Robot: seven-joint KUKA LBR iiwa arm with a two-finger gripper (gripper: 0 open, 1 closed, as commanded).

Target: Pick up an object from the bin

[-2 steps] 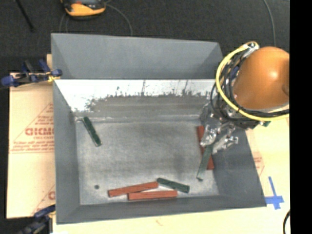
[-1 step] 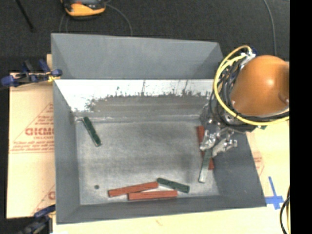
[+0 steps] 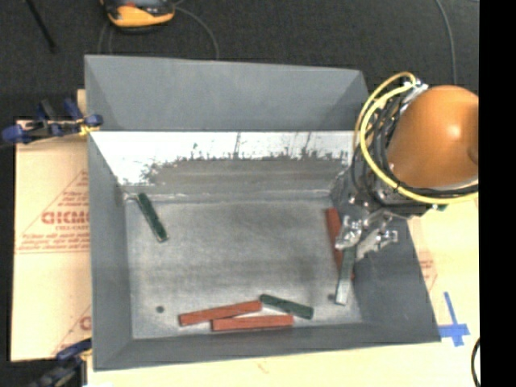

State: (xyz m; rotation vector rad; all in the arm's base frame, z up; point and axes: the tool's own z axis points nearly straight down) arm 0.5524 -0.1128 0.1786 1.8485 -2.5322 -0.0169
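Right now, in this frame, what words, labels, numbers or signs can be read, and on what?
Cardboard sheet left of the bin: red printed lettering, too blurred to read.
Orange device above the bin: nothing legible.
Red and green sticks in the bin: no markings seen.

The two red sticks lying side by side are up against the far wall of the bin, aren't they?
Not quite. In the camera view the two red sticks do lie side by side, but along the near side, at the bottom of the picture, with a green stick at their right end.
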